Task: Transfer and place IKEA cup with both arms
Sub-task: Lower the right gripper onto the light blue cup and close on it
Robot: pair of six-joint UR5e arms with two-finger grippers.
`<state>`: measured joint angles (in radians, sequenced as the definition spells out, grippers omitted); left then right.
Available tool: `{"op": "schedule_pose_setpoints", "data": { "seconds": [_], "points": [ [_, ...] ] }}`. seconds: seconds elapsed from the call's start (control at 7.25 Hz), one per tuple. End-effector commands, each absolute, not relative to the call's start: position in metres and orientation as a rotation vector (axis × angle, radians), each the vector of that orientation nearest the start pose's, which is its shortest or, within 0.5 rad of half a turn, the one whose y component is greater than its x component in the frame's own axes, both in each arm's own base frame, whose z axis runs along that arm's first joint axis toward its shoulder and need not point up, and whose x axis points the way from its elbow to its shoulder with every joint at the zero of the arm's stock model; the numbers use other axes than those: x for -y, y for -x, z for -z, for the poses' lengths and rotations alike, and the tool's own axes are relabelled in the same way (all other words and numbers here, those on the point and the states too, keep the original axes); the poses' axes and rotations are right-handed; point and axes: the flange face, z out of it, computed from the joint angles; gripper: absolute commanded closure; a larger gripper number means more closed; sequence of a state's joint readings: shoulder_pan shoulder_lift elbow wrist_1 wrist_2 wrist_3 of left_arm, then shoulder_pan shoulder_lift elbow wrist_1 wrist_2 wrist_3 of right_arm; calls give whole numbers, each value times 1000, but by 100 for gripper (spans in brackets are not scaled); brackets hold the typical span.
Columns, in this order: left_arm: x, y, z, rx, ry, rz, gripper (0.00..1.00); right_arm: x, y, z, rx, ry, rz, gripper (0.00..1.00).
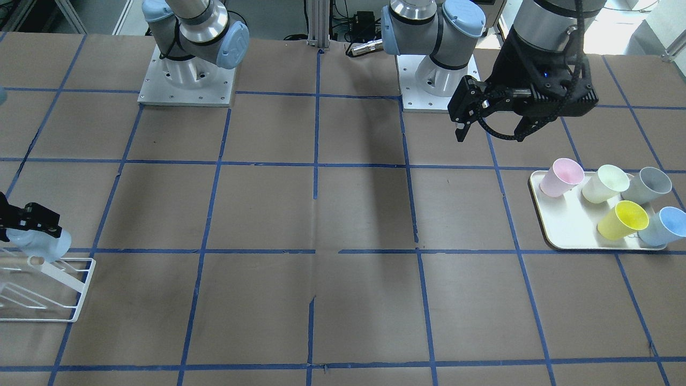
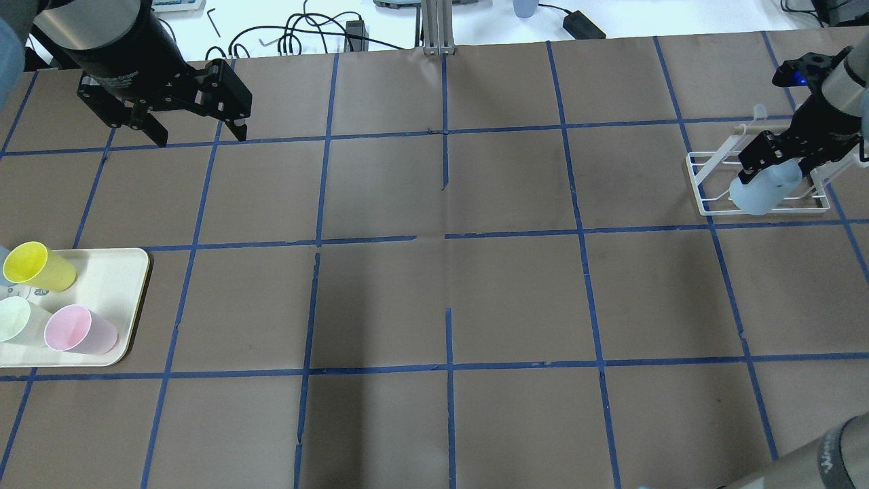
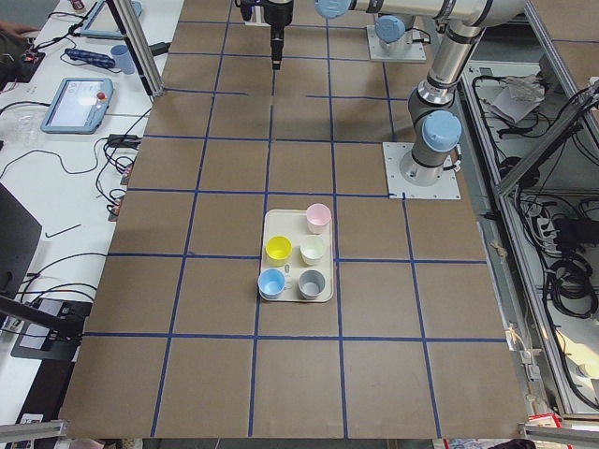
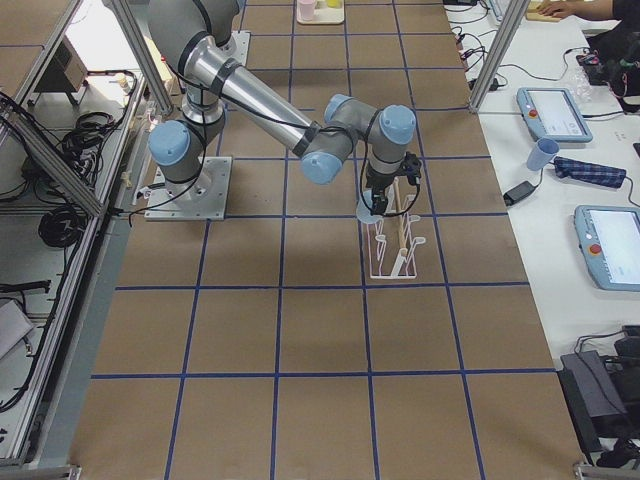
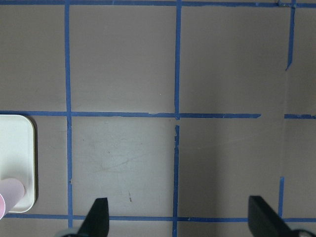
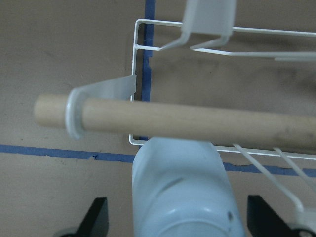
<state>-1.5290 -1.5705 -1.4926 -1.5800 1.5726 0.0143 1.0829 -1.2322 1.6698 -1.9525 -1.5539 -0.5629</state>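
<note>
Two released sets of fingers: left gripper idle, right gripper straddling the IKEA cup at the wire rack. Its seating looks uncertain, so your withdrawal could drag it off.

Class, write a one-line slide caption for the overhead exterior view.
Right claw open around the pale blue IKEA cup at the wire rack; left claw open, beyond the cup tray.

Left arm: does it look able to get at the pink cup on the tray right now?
Probably yes. The left claw is open and empty, above bare table not far from the tray. The pink cup stands at the tray's end toward the table's middle, with nothing over it or between it and the claw.
</note>
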Motion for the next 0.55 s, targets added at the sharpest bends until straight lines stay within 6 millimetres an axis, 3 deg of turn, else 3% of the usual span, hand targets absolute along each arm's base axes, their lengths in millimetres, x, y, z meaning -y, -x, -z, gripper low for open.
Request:
{"op": "schedule_pose_setpoints", "data": {
  "seconds": [0.0,0.41],
  "points": [
    [502,112,-526,-3136,43,111,0,585,159,-292,-3095,108,-60,8],
    [502,111,-527,-3136,46,113,0,585,158,-293,-3095,106,-57,30]
  ]
}}
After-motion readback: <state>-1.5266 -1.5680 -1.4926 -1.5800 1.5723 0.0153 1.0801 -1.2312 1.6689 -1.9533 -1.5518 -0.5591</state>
